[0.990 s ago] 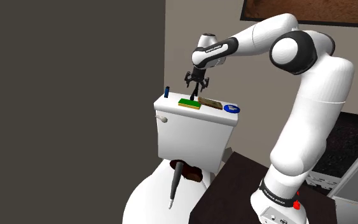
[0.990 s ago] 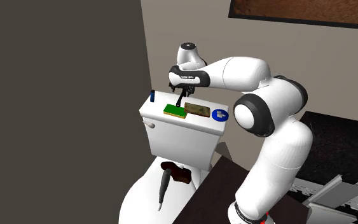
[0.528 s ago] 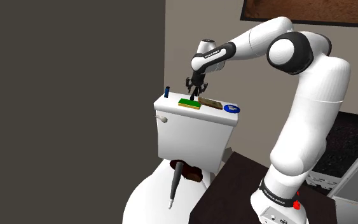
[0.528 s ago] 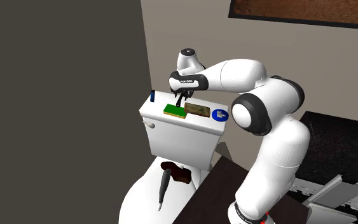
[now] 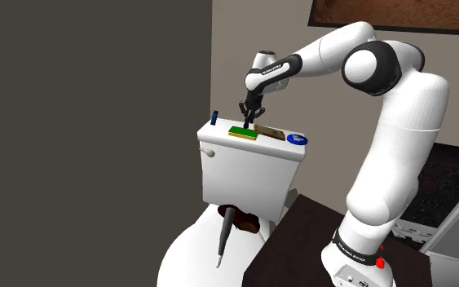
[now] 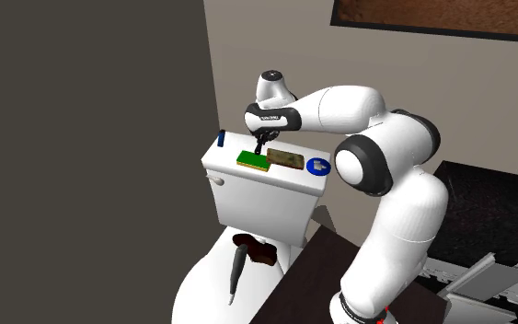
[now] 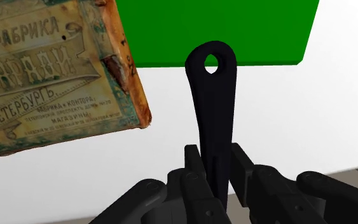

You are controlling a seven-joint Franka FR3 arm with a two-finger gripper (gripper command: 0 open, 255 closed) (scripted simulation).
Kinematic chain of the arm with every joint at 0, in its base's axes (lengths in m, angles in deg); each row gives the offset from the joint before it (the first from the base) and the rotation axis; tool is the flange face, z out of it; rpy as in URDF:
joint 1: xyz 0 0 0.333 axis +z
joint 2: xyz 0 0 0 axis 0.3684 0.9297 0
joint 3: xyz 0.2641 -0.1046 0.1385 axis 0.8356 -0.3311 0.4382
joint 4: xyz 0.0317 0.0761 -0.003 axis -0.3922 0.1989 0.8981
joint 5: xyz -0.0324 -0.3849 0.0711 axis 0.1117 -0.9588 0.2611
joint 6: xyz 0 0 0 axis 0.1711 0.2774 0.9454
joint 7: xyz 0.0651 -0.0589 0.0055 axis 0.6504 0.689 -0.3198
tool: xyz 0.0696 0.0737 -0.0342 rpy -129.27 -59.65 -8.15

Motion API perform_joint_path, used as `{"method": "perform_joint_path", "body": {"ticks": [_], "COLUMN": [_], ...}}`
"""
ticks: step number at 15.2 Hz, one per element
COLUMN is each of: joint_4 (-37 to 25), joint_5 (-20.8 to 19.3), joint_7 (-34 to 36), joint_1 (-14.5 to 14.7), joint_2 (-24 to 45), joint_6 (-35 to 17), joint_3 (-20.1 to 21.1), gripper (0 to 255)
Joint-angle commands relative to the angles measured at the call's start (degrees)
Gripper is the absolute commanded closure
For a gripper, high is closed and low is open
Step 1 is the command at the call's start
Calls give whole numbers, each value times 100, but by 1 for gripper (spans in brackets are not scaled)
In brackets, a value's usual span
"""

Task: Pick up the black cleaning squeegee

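Observation:
The black squeegee (image 7: 212, 108) lies on the white toilet tank lid (image 5: 219, 134), its slim handle ending in a hanging hole that points toward a green sponge (image 7: 219, 28). My gripper (image 7: 217, 168) is shut on the handle, and both black fingers (image 7: 195, 162) press its sides. In the shoulder view my gripper (image 5: 248, 121) stands straight down over the lid, just behind the green sponge (image 5: 242, 133). The second exterior view has the gripper (image 6: 260, 147) between the sponge (image 6: 255, 160) and a rusty tin (image 6: 287, 160).
The worn printed tin (image 7: 56, 70) lies close beside the handle. A blue round thing (image 5: 297, 139) and a small blue bottle (image 5: 214, 117) also stand on the lid. A dark wall (image 5: 89, 139) rises at the shoulder view's left. A dark brush (image 5: 226, 232) rests on the toilet below.
The gripper came down a little onto the lid, and its fingers closed from wide apart onto the squeegee handle. Nothing else on the lid moved.

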Motion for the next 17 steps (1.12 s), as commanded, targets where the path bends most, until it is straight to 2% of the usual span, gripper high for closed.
{"method": "perform_joint_path", "body": {"ticks": [1, 17], "joint_4": [8, -850], "joint_5": [-1, -4], "joint_7": [1, -30], "joint_1": [0, 9], "joint_2": [-7, -262], "joint_6": [0, 1112], "joint_3": [0, 3], "gripper": [255, 255]}}
